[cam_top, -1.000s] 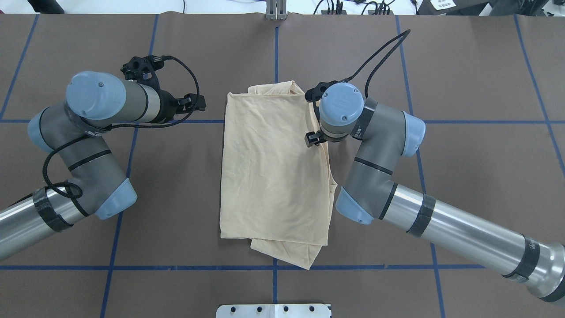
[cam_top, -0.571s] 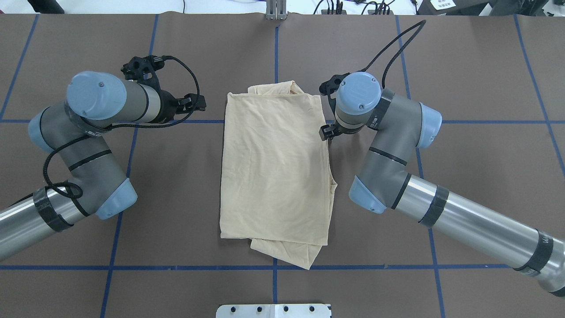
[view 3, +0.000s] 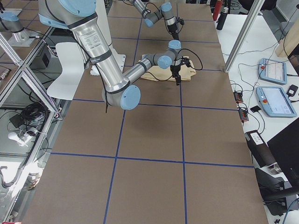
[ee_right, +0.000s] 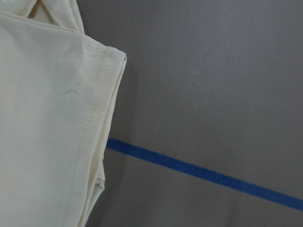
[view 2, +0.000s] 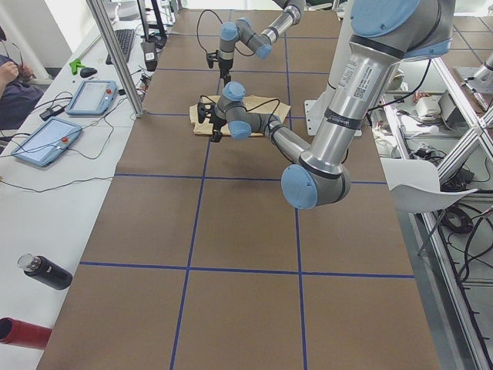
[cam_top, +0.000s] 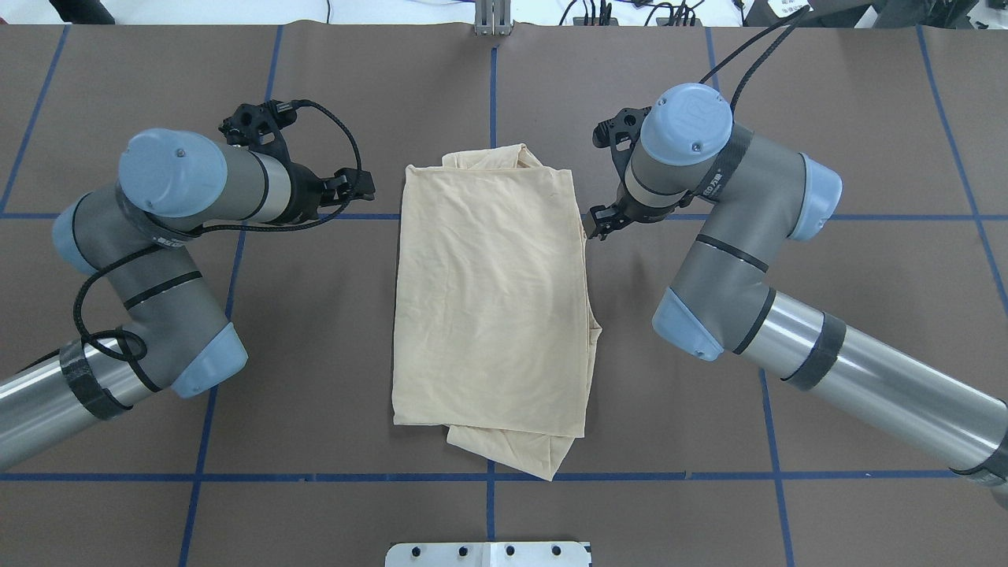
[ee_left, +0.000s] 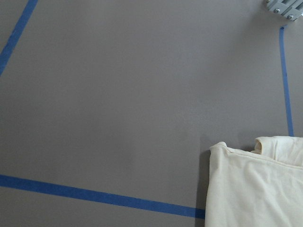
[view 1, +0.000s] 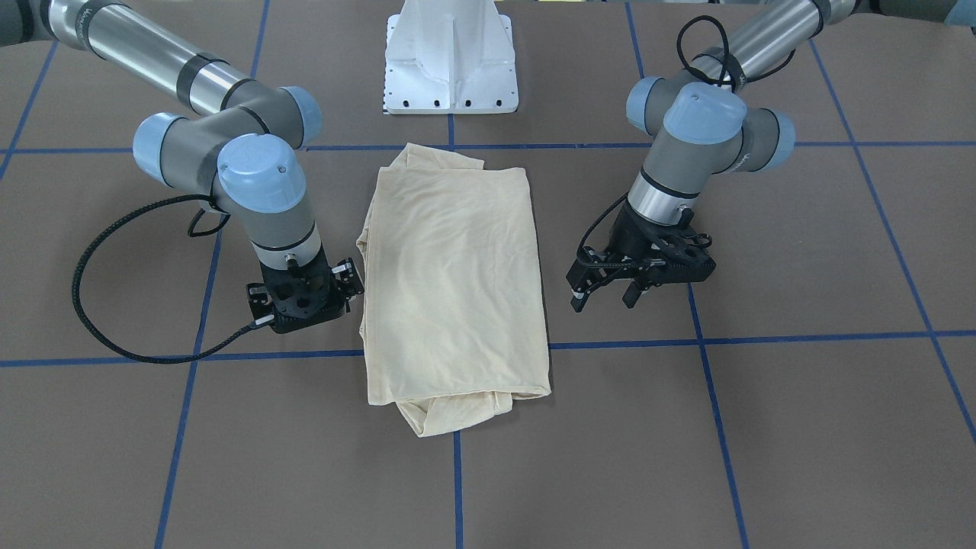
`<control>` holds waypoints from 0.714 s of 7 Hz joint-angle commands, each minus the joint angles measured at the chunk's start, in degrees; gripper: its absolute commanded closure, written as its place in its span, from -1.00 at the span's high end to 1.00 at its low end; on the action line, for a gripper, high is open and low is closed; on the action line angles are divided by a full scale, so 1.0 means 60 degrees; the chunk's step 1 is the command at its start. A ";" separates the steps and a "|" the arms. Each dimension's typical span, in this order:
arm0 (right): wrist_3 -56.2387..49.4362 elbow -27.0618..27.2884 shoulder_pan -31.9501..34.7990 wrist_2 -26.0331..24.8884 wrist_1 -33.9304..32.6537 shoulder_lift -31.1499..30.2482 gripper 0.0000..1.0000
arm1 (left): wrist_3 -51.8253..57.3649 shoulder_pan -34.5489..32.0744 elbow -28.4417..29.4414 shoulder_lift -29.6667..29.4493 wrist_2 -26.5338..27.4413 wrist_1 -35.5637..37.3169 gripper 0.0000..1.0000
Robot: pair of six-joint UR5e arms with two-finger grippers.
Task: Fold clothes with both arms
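Two grey-and-silver arms reach in over a brown-grey counter [cam_top: 866, 118] marked into large squares by blue tape lines [cam_top: 315, 477]. Between them lies the cream-yellow T-shirt [cam_top: 488, 307], folded into a tall rectangle astride the centre tape line, plain side up. Extra folded cloth pokes out from under its near and far ends.

The left gripper [view 1: 605, 296] hangs near one long side of the shirt but clear of it, its two black fingers spread with nothing between them. The right gripper [cam_top: 596, 227] points down just beside the opposite long edge. Its fingers are open too, with nothing between them. The right wrist-mounted view shows only the stitched hem of the shirt, grey mat and one tape line.

A white pedestal base [view 1: 451, 61] stands at the robot's end of the counter. Along the operators' side runs a white bench [view 2: 46, 200] with two blue-edged tablets [view 2: 96, 96], loose cables, a black bottle [view 2: 46, 271] and a red cylinder [view 2: 19, 333]. Aluminium frame posts [view 2: 115, 54] rise at its edge, and a person's arm [view 2: 14, 85] shows at the far left.
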 commanded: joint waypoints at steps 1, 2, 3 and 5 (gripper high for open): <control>0.1311 0.1844 0.0030 0.0377 -0.1060 -0.0516 1.00 | -0.1817 0.1009 -0.0984 0.0359 -0.0079 -0.0580 1.00; 0.1666 0.2897 -0.0043 0.0479 -0.1063 -0.1216 1.00 | -0.2422 0.1581 -0.1424 0.0420 0.0023 -0.0568 1.00; 0.2046 0.3517 -0.0073 0.0958 -0.1048 -0.1701 1.00 | -0.3153 0.2210 -0.1690 0.0696 0.0140 -0.0583 0.99; 0.2984 0.3873 -0.0378 0.1358 -0.0990 -0.1809 1.00 | -0.3804 0.3194 -0.1795 0.0990 0.0988 -0.0568 0.98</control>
